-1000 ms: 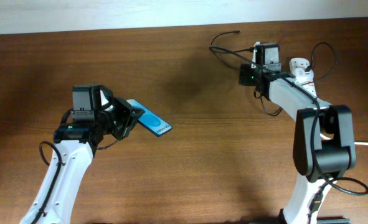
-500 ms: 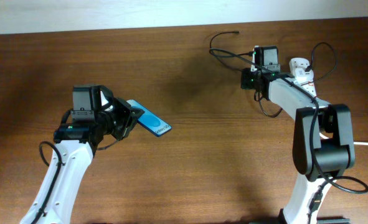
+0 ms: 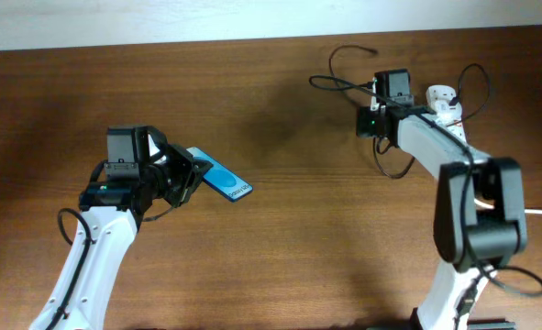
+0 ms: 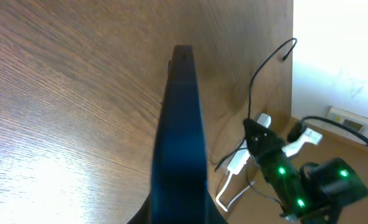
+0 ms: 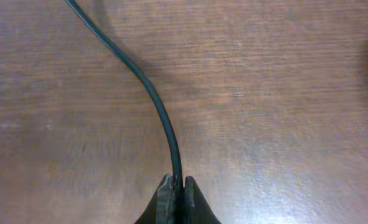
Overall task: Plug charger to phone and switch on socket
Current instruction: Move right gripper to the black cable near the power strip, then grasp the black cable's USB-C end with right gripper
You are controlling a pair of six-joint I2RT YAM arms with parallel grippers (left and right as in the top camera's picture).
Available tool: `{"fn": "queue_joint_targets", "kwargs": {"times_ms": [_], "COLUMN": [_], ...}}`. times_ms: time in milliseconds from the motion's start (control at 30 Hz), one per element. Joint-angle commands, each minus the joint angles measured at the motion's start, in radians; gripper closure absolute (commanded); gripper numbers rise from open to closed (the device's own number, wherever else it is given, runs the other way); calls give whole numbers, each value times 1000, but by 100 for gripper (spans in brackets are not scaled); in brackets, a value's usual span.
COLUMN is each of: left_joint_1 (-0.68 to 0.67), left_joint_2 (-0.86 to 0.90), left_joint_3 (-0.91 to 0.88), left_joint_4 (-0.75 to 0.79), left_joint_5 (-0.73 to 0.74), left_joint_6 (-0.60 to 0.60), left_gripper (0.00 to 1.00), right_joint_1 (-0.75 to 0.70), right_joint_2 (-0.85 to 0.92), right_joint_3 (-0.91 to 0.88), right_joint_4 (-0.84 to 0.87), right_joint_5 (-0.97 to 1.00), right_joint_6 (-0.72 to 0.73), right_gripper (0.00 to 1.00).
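In the overhead view, the left fingers (image 3: 184, 174) are clenching around the near end of the smartphone (image 3: 225, 181), left of the frame's centre. The phone is showing its cyan-blue screen upward and pointing toward the lower right over the brown wooden worktop (image 3: 280, 238). The left wrist view is showing the same phone edge-on, a dark slim bar rising from the bottom of the frame toward the upper middle. The fingers are gripping its lower end, though only their dark outline is showing there. In the upper right of the overhead frame, the right fingers (image 3: 367, 119) are pinching the black charger cable (image 3: 326, 84). The cable is looping out to the left of them and curling back up to its small connector tip (image 3: 373, 51), which is lying free near the top edge. In the right wrist view, the two fingers (image 5: 165, 196) are pressing together on the cable at the bottom centre. The cable is running from there in a curve to the upper left across the wood. The white power strip (image 3: 440, 99) is sitting just right of the right wrist, near the worktop's far edge. More black wire is arching over the strip.
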Motion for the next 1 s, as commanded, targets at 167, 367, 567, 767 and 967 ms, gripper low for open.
{"fn": "queue_joint_targets", "kwargs": {"times_ms": [167,367,567,767,967], "left_joint_1": [0,0,0,0,15], "left_joint_2": [2,2,2,2,1], "left_joint_3": [3,3,3,3,3], "left_joint_4": [3,3,3,4,8], "left_joint_5": [29,39,44,61,62], "left_joint_6": [16,16,16,16,66], "left_gripper": [100,100,100,100,100], "right_joint_1": [-1,15,20,19,71], "right_joint_2": [-406,-493,-492,-491,-431], "right_joint_3": [20,20,19,19,17], "right_joint_4": [-443,-880,-875,-715,-612], "right_joint_5": [-133,-242,-227,-228,-262], "right_joint_6": [-1,-1,0,7,56], "right_gripper": [96,96,41,14,0]}}
